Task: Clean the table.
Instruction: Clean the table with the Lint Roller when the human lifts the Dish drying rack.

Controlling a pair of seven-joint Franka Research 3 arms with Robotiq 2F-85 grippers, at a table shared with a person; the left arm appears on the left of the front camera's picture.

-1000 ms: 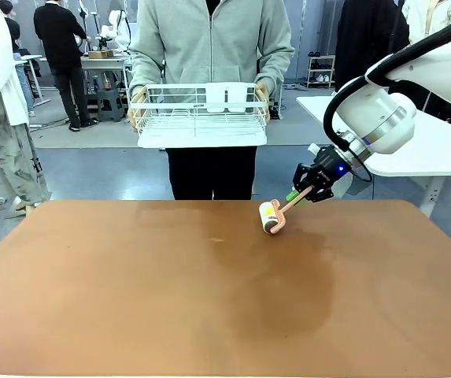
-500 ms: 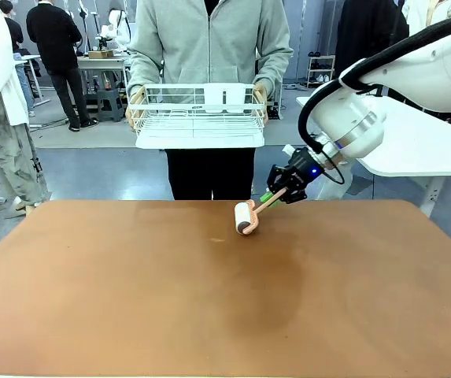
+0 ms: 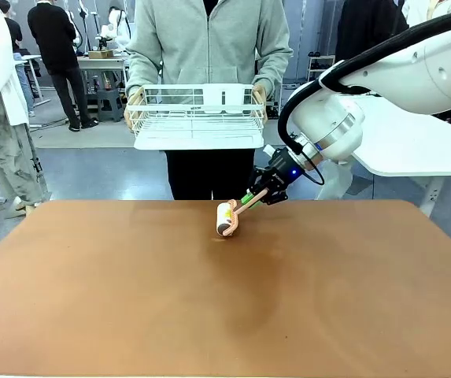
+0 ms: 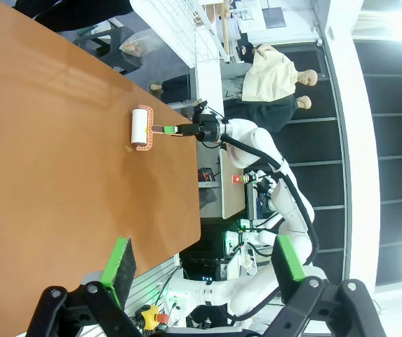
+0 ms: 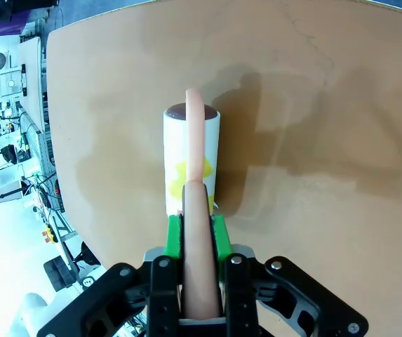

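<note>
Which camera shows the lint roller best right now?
Right wrist view: the lint roller sits close and centred, its pink handle clamped in the right gripper. The front view shows it small, low over the far side of the table. The left wrist view shows it distant and sideways.

Nothing legible; the yellow print on the lint roller [image 5: 175,161] is unreadable.
</note>
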